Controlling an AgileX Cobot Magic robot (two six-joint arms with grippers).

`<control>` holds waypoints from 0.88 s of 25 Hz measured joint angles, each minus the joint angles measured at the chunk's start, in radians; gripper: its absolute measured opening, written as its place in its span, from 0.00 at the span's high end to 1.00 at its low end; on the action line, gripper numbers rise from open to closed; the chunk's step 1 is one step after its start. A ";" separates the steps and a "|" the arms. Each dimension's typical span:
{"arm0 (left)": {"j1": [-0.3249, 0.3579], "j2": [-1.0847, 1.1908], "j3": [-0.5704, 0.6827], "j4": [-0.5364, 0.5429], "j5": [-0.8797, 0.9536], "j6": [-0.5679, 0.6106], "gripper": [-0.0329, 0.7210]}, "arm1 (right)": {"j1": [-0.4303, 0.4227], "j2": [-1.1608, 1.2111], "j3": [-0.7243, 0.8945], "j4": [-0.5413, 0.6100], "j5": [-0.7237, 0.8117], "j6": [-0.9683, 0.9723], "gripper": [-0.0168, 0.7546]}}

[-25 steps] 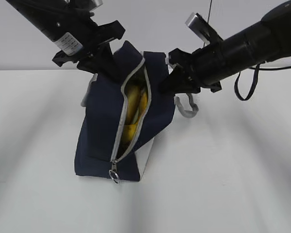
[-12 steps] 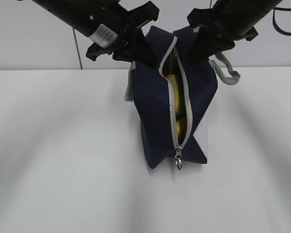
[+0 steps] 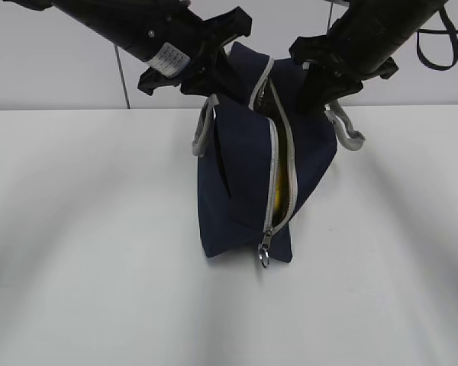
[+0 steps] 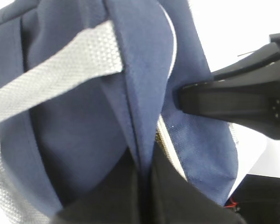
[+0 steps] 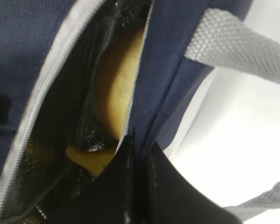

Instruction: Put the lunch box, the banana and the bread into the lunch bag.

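Observation:
The navy lunch bag [image 3: 240,183] hangs tilted between both arms, its grey zipper open and the ring pull [image 3: 265,259] at the low end. My left gripper [image 3: 214,80] is shut on the bag's top left rim [image 4: 142,154]. My right gripper [image 3: 318,80] is shut on the top right rim [image 5: 147,93]. The yellow banana [image 3: 278,194] shows through the opening, and it lies deep inside [image 5: 116,88] in the right wrist view. The lunch box is hidden, and the bread shows inside the bag. The right gripper's black finger [image 4: 233,105] shows in the left wrist view.
Grey strap handles hang off both sides of the bag [image 3: 202,133] [image 3: 349,133]. The bag hangs over a white table [image 3: 84,252] backed by a pale wall [image 3: 53,69]. A dark cable loop [image 3: 435,46] hangs from the right arm.
Both arms have carried the bag to the right and slightly up. Over the last half second the bag's lower end swung back a little to the left.

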 joint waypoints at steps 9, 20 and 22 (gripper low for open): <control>0.000 0.039 0.000 0.025 -0.002 0.000 0.96 | 0.000 0.037 -0.004 0.020 -0.015 0.002 0.97; 0.041 0.040 0.000 0.043 0.072 0.001 0.37 | 0.000 0.037 -0.006 0.152 0.070 0.007 0.45; 0.045 0.038 0.000 0.050 0.104 0.018 0.33 | 0.000 0.031 0.003 0.168 0.077 0.008 0.44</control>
